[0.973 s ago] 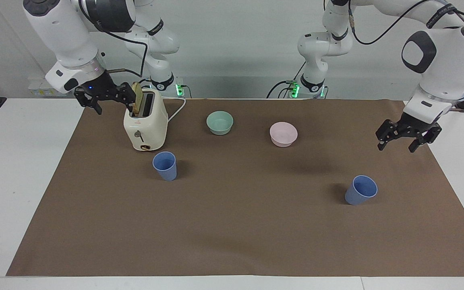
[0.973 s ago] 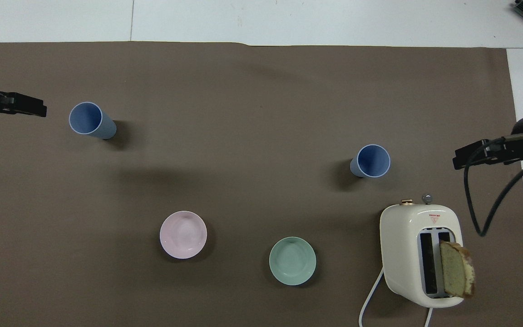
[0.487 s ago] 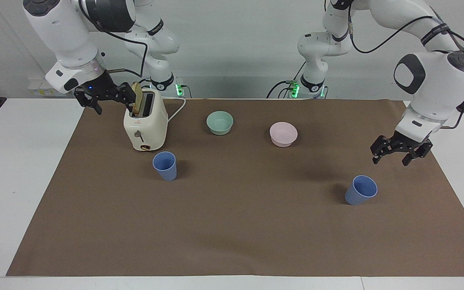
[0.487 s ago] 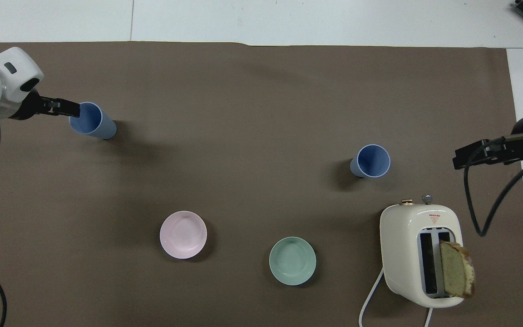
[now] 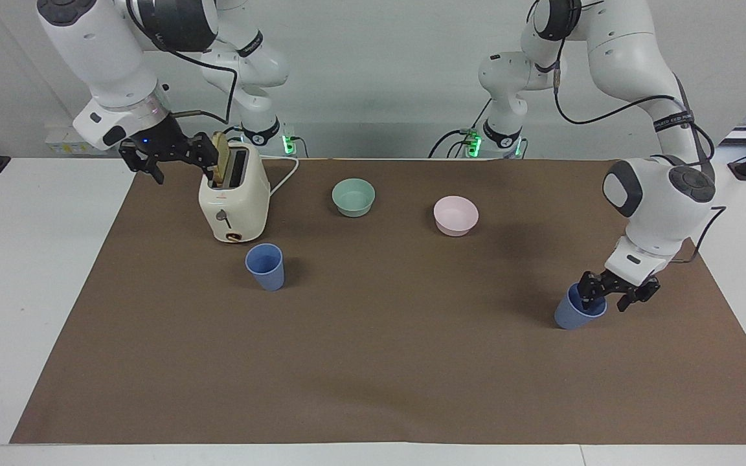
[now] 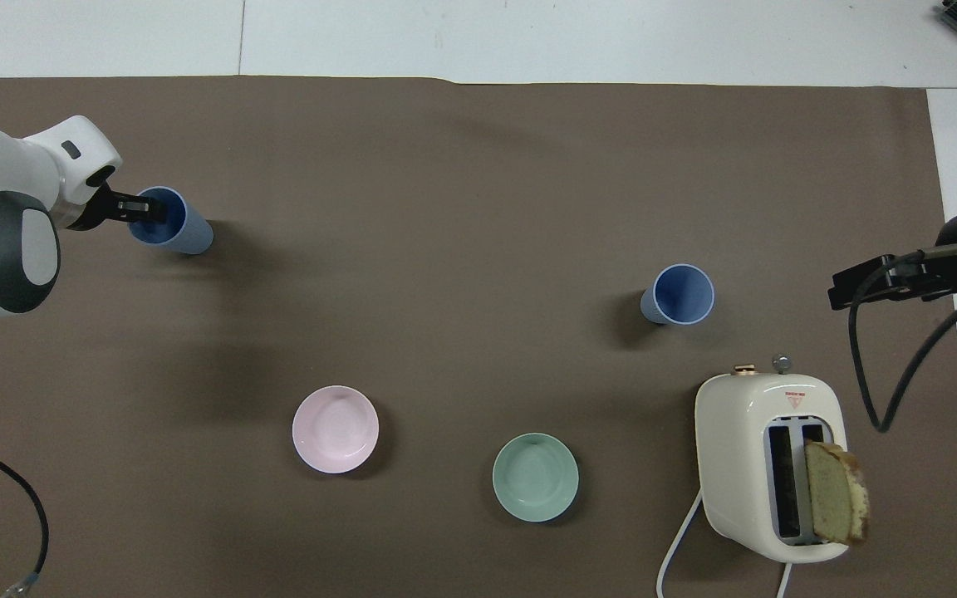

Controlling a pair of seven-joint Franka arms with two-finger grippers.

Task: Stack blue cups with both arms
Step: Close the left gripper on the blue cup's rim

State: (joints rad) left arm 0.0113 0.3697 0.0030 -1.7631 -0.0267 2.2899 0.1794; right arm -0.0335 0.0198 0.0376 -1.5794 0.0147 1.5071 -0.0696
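One blue cup (image 5: 575,317) stands upright toward the left arm's end of the table. My left gripper (image 5: 606,305) is down at its rim, open, with one finger inside the cup and the other outside its wall. From above, the left gripper (image 6: 143,208) reaches into the mouth of that blue cup (image 6: 192,235). The second blue cup (image 5: 265,266) (image 6: 682,294) stands upright beside the toaster, farther from the robots than it. My right gripper (image 5: 182,171) (image 6: 851,290) waits open in the air beside the toaster, holding nothing.
A cream toaster (image 5: 234,197) with a bread slice (image 6: 834,492) in one slot stands toward the right arm's end. A mint-green bowl (image 5: 353,197) and a pink bowl (image 5: 455,215) sit close to the robots. A brown mat (image 5: 373,375) covers the table.
The left arm swung out and came down from the air onto the cup, one finger now inside its rim. The right arm and both cups have not moved.
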